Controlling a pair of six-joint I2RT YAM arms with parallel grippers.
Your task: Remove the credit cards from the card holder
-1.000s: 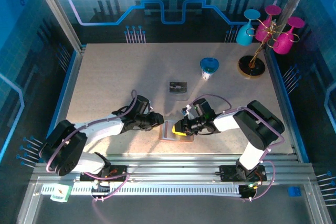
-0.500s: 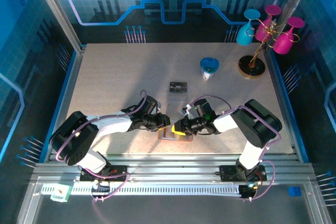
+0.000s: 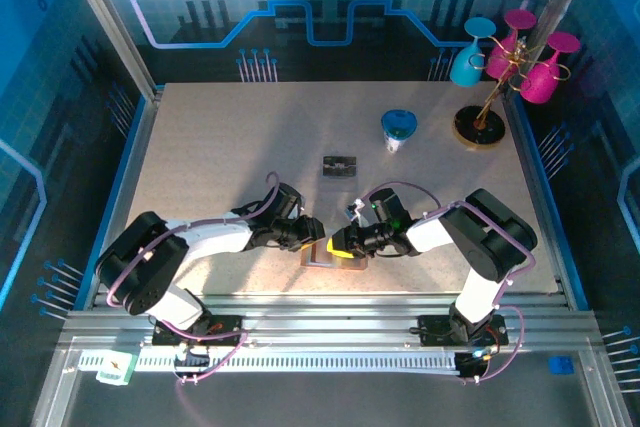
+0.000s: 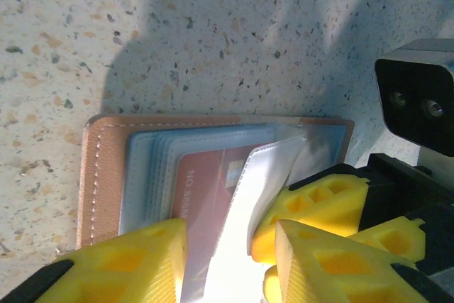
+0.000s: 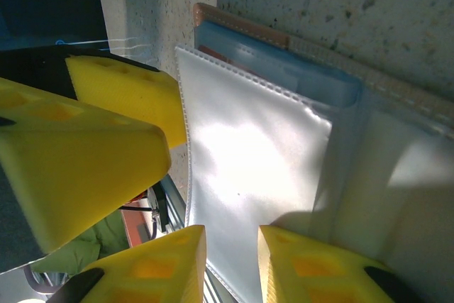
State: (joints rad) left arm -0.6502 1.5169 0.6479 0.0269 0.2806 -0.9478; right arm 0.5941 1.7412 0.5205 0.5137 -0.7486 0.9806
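- The card holder (image 3: 322,256) is lying open on the bench (image 3: 220,147) at its near edge, between the two arms. From above, both sets of jaws are covering most of it.
- In the left wrist view, the tan rim of the card holder (image 4: 89,175) is framing a stack of pale blue pockets. A red card (image 4: 202,196) is sitting in one pocket. Its lower end is running off the frame, and its print is partly readable.
- The right gripper (image 5: 232,246) is holding its jaws part open at a clear sleeve (image 5: 248,154) of the card holder, which is standing up off the stack. This sleeve is hiding part of the red card.
- The left gripper (image 4: 230,246) is holding its jaws apart over the red card. The fingertips are cut off, so contact cannot be determined.
- A dark card (image 3: 340,166) is lying flat on the bench, well apart from the holder and near a blue cup (image 3: 398,130).
- Compared with one second earlier, the left gripper (image 3: 316,234) has moved in to the holder's left edge, close to the right gripper (image 3: 338,244). The holder is remaining in the same place.
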